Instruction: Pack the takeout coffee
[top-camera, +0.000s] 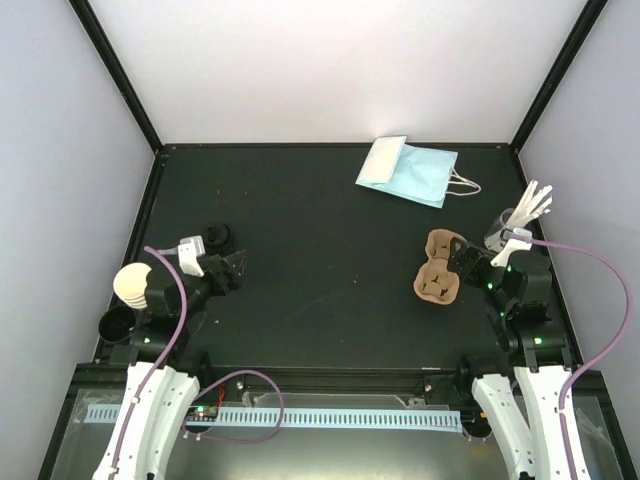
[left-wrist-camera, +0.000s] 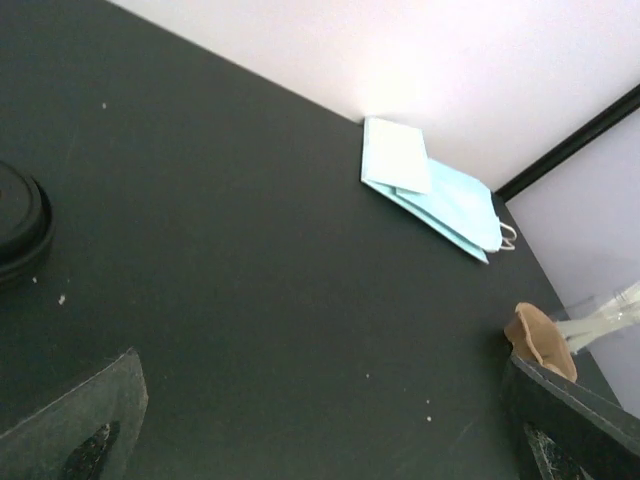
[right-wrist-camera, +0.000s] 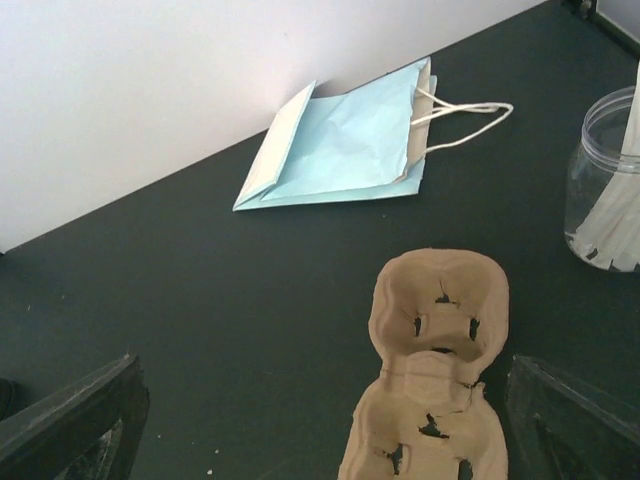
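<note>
The brown pulp cup carrier (top-camera: 438, 268) lies flat at the right of the table, its holes empty. My right gripper (top-camera: 463, 262) hovers open at its right side; in the right wrist view the carrier (right-wrist-camera: 440, 370) lies between the fingers, close to the right finger (right-wrist-camera: 575, 415). A cream paper cup (top-camera: 130, 283) and a black round lid (top-camera: 118, 322) sit at the far left beside my left arm. Another black lid (top-camera: 218, 238) lies just beyond my left gripper (top-camera: 235, 268), which is open over bare table. In the left wrist view that lid (left-wrist-camera: 20, 225) shows at the left edge.
A light-blue paper bag (top-camera: 408, 170) with white handles lies flat at the back right, also seen as the bag (right-wrist-camera: 340, 145). A clear glass of white sticks (top-camera: 515, 222) stands right of the carrier, near the table's right edge. Walls enclose the table on three sides.
</note>
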